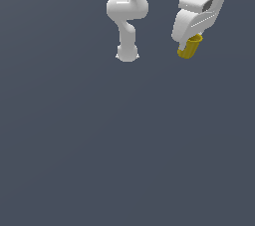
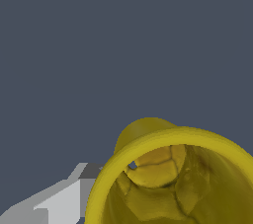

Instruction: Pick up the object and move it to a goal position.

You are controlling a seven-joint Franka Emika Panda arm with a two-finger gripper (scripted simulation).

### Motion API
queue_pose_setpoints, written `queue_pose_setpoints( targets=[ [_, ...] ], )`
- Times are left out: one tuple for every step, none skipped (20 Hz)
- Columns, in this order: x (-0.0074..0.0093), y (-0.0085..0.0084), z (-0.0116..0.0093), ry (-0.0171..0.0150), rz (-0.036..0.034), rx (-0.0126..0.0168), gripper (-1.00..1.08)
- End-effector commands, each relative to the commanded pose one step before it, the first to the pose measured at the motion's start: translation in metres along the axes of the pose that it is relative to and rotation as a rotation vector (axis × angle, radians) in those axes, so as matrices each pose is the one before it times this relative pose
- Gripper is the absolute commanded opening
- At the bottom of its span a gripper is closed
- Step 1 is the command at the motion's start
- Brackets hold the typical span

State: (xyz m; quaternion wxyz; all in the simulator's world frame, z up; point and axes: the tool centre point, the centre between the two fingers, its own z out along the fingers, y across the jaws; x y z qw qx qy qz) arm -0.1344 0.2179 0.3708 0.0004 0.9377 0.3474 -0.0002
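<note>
Exterior view first: in the upper right of the frame the white gripper hangs from the arm with the yellow cup poking out below its fingers, tilted so that its closed end points down and toward the frame's left. The cup appears clamped between the fingers, since nothing else bears it and the flat grey-blue floor shows bare beneath it; I judge it lifted and in carriage toward a goal that no marker in the frame reveals. The tilt likely comes from the wrist's own slant, not from a loose hold. Near the upper middle stands the arm's base column, smooth, rounded, glossy white, its links curving like bent tubing. The cup is a short, matte, mustard-yellow cylinder, much smaller than the hand around it

Wrist view next: the cup fills the lower right of the frame, its thick rounded rim facing the camera and the hollow interior showing a rough, faceted yellow surface. A pale grey finger, blocky and flat-sided, lies against the cup's outer wall at the lower left, consistent with a closed grip on it. The same plain grey-blue background sits behind
</note>
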Motion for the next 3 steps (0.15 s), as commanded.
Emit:
queue_pose_setpoints(
  targets=[
    [0.00091, -0.00192, -0.00343, 0.00062, 0.00175, 0.0005, -1.0],
    [0.00039, 0.00015, 0.0001, 0.0, 0.0, 0.0, -1.0],
    [0.00014, 0.00017, 0.00015, 0.0, 0.0, 0.0, -1.0]
  ],
)
